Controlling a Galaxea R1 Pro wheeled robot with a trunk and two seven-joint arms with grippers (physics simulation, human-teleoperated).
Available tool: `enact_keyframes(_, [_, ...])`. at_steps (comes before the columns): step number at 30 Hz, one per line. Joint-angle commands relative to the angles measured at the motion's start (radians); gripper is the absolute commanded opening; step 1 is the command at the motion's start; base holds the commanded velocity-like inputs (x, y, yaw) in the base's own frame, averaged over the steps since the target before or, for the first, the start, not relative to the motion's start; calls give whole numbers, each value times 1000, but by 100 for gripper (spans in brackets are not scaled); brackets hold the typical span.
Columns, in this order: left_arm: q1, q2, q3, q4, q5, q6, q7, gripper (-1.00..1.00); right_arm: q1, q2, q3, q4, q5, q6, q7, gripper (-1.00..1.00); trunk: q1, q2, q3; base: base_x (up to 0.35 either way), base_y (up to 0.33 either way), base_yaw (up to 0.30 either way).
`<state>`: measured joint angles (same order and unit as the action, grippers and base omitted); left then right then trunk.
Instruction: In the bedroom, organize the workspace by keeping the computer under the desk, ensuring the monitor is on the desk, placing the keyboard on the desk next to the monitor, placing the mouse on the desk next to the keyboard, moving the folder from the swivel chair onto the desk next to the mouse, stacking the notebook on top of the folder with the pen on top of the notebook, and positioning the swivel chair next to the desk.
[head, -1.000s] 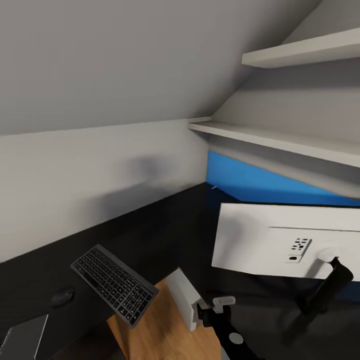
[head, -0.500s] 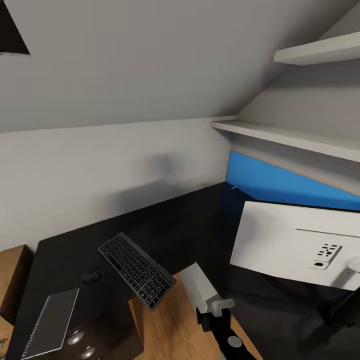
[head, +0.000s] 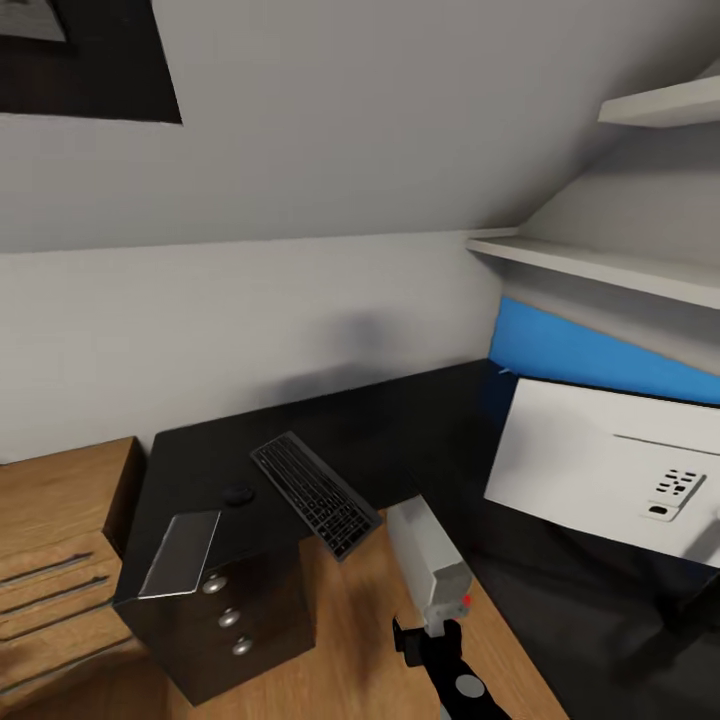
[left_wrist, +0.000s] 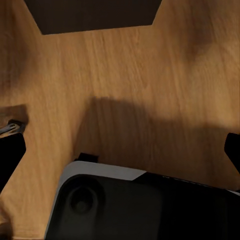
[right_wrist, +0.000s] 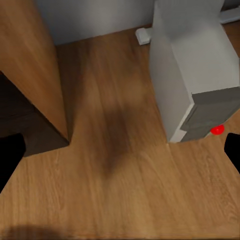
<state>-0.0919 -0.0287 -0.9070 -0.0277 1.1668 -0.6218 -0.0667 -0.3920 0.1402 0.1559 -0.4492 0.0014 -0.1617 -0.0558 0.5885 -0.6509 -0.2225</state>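
My arms hang low, each pincer's fingers spread over bare wood floor (right_wrist: 115, 165), the computer (head: 428, 556) standing beside the bench (head: 200, 470), where the keyboard (head: 314, 492) overhangs the front edge beside the mouse (head: 238, 493).

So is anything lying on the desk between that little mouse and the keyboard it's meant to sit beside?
Nothing visible does. The mouse sits on the desk just beside the keyboard, with bare black top between them.
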Motion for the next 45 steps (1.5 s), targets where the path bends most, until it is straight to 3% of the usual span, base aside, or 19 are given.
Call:
enact_keyframes(1, [-1, 0, -4, 2, 10, -3, -7, 100, -1, -1, 5, 1, 0, -2, -6, 100, 0, -1, -2, -308, -26, 248])
enact_keyframes(9, [0, 0, -4, 2, 12, -3, -7, 100, -1, -4, 2, 1, -1, -3, -4, 100, 0, -1, -4, -284, -14, 109])
enact_keyframes(19, [0, 0, -3, 2, 13, -3, -7, 100, -1, -10, -2, 12, 0, -2, -6, 100, 0, -1, -4, -53, -1, 7])
enact_keyframes(25, [-1, 0, -2, 2, 13, -3, -7, 100, -1, -15, -2, 73, -1, -6, -6, 100, 0, -1, -4, -4, 0, 0])
enact_keyframes(34, [-1, 0, -2, 2, 12, -3, -7, 100, -1, -20, -3, 275, -3, -91, -5, 100, 0, -1, -4, 0, 0, 0])
enact_keyframes(45, [0, 0, -1, 2, 13, -4, -7, 100, -1, -84, -3, 372, -7, -162, -6, 100, 0, -1, -4, 0, 0, 0])
